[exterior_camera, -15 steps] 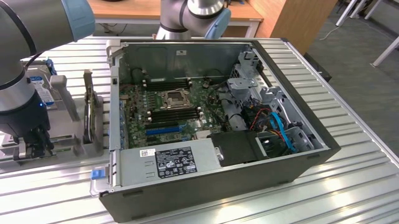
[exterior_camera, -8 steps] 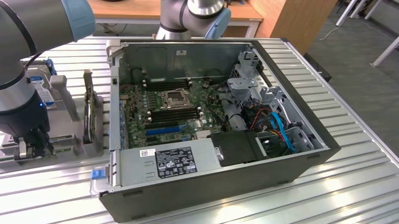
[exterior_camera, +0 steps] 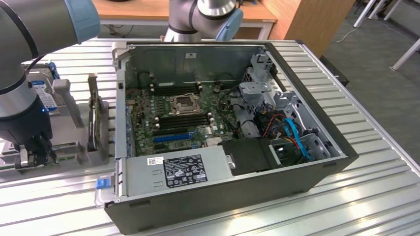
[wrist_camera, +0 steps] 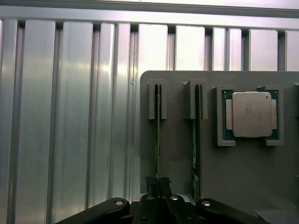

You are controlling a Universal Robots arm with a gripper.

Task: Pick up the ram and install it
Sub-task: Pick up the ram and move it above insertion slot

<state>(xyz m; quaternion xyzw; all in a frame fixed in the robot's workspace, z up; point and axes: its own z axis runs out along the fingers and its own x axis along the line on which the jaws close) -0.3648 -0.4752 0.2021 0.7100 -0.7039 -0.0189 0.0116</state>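
Note:
Two thin green ram sticks stand on edge in slots of a grey holder [wrist_camera: 177, 154]. My gripper [wrist_camera: 158, 183] is down over the ram [wrist_camera: 158, 130] in the outer slot, and its black fingertips [wrist_camera: 151, 183] pinch that stick from both sides. The second stick [wrist_camera: 196, 135] stands free in the neighbouring slot. In the exterior view my gripper [exterior_camera: 34, 155] hangs low over the grey holder [exterior_camera: 72, 147], on that view's left, beside the open computer case [exterior_camera: 315, 172]. The green motherboard [exterior_camera: 196, 110] lies inside the case.
A square silver processor [wrist_camera: 251, 114] sits in a pocket of the holder beyond the second stick. The ribbed aluminium table [wrist_camera: 70, 116] carries everything. Inside the case are a labelled power supply [exterior_camera: 177, 169], cables and a drive cage [exterior_camera: 262, 93]. The base of my robot arm [exterior_camera: 203, 14] stands behind the case.

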